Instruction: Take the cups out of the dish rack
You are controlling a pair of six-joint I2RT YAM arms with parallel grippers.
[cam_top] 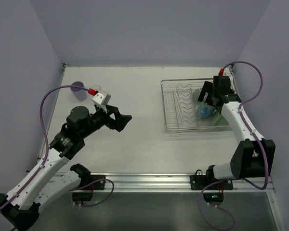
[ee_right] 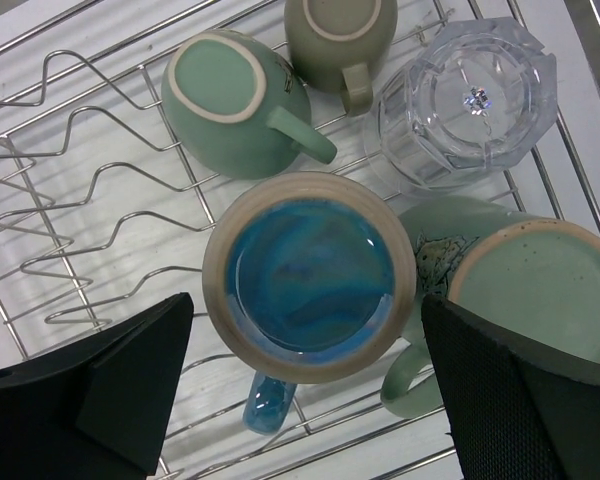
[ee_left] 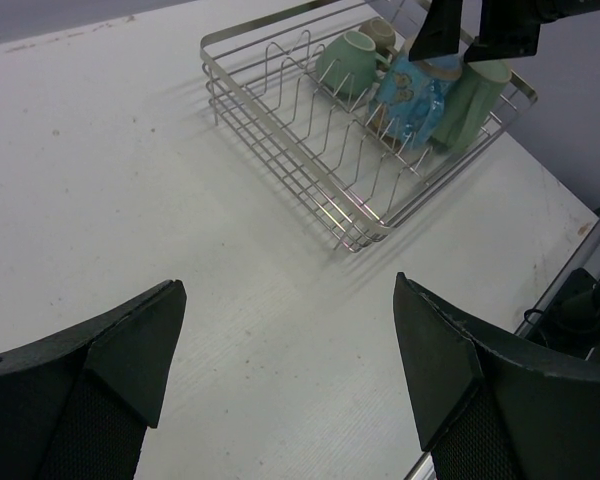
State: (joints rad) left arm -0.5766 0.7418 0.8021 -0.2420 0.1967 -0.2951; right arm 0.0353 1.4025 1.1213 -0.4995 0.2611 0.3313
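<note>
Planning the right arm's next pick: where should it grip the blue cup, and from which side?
Probably from above and to the right, at a slant, fingers across the blue cup's round wall. It sits base-up in the dish rack, so no rim is open; keep off its handle side.

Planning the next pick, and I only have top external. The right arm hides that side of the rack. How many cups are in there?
Observer: Five, going by the right wrist view: pale green mug, olive-brown mug, clear glass, blue cup and teal mug.
Operator: Is the right gripper holding one?
Observer: No. The right gripper is open and empty, hanging over the blue cup with a finger out to either side.
Operator: Which way up are they?
Observer: The pale green, olive-brown and teal mugs show their foot rings, so they are upside down. The glass looks base-up too.
</note>
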